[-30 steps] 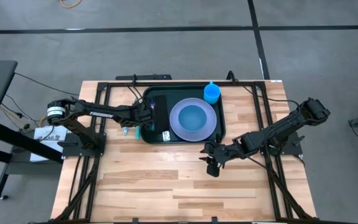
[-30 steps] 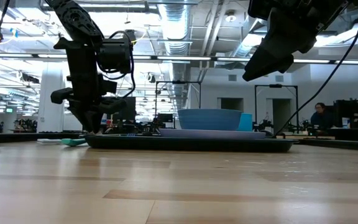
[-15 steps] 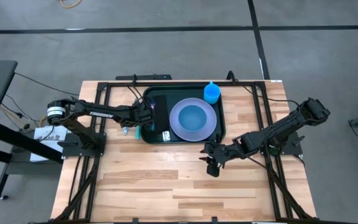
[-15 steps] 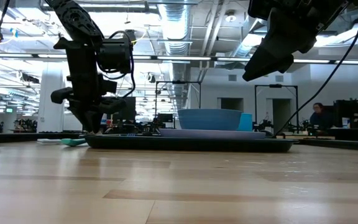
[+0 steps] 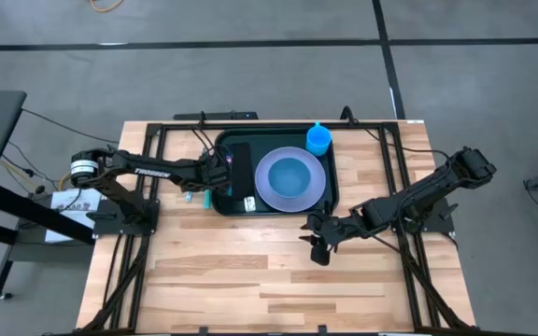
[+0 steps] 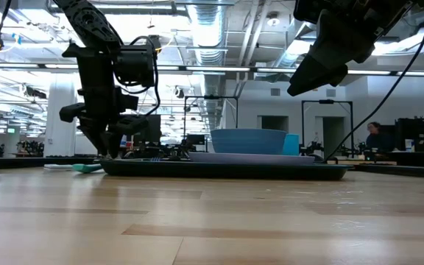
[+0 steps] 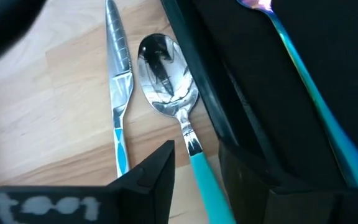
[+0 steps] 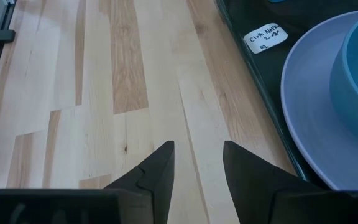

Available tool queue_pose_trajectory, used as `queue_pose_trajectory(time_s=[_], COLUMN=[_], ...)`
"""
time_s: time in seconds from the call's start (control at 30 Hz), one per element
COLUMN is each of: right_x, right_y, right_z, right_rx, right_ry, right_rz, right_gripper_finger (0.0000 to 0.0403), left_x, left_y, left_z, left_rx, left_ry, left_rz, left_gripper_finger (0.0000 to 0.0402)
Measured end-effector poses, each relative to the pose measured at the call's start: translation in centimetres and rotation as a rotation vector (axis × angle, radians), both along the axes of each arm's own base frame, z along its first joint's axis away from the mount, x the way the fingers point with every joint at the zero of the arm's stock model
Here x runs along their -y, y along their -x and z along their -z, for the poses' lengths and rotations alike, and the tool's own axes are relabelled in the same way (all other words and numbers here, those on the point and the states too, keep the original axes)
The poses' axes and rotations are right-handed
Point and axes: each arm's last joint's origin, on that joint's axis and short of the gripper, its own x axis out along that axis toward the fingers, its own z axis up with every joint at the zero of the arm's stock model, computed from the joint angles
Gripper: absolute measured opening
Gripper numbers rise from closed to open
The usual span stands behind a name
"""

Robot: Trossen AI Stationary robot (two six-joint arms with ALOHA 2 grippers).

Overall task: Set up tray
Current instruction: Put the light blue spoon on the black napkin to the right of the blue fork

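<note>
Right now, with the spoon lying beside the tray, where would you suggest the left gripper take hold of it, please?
Probably the teal handle of the spoon, not the shiny bowl. It lies flat on the table between the knife and the rim of the tray, so coming straight down seems best, with the left gripper putting one finger on each side of the handle.
</note>
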Motion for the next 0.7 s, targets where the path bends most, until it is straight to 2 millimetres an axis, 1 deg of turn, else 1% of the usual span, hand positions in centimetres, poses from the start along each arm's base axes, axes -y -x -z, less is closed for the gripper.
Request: queue_pose_trajectory(time_s=[0.1, 0.37, 0.7], right_x=[0.0, 0.0, 0.0], right_y=[0.0, 0.0, 0.0], right_z=[0.0, 0.0, 0.0], right_rx=[0.000, 0.000, 0.000], right_ry=[0.000, 0.000, 0.000], right_rz=[0.000, 0.000, 0.000], right_gripper_finger=[0.0129, 0.0129, 0.0129], left_x=[0.0, 0.3, 0.6], left_y=[0.1, 1.2, 0.9], left_z=[0.1, 1.4, 1.4], left_rx=[0.001, -0.018, -0.001], left_ry=[0.000, 0.016, -0.004], left_rz=[0.000, -0.014, -0.004], left_gripper_finger=[0.0118, 0.0118, 0.0118])
